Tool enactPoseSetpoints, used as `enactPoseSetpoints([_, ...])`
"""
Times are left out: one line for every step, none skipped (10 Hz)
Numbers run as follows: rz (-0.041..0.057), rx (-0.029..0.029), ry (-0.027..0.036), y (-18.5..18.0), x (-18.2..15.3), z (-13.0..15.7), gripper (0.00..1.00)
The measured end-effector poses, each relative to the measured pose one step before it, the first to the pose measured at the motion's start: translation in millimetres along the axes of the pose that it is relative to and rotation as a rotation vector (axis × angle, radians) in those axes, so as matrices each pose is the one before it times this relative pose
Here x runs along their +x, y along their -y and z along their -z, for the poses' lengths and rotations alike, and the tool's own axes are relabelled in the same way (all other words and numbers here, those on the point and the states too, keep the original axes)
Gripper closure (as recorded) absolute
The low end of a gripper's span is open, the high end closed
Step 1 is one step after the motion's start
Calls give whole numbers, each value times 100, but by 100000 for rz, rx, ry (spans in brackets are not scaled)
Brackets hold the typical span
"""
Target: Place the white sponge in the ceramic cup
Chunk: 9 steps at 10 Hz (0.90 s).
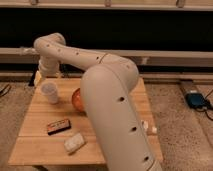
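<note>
We see a pale wooden table (35,145) on speckled floor (175,115) before a dark wall (150,30). The small off-white rectangular sponge (74,143) lies near the table's front edge, well apart from the pale ceramic cup (49,92) at back left. The gripper (41,79) hangs just behind that cup, fingers spread wide, holding nothing.

Lower left, a wooden table (35,145) bears an orange bowl (76,99) and a dark, perhaps labelled block (58,126); at right, a blue object (196,99).
</note>
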Motion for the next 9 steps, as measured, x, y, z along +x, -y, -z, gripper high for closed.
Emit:
enactPoseSetpoints([611,761,-670,136,653,272,20])
enactPoseSetpoints([911,-55,-752,-1003,1237,163,20])
enactPoseSetpoints([86,563,-499,-659,1442,261,20])
enactPoseSetpoints([85,401,-698,-1171,1907,179,20])
enactPoseSetpoints([270,-194,-910,-1424,1515,-86,20])
enactPoseSetpoints([328,86,-1321,-1859,2165,-168,20])
enactPoseSetpoints([4,667,-1780,-1607,2783,-289,20])
enactPoseSetpoints([-134,395,-1740,-1000,2226,-201,20])
enactPoseSetpoints([446,934,-2810,-867,2461,-349,20])
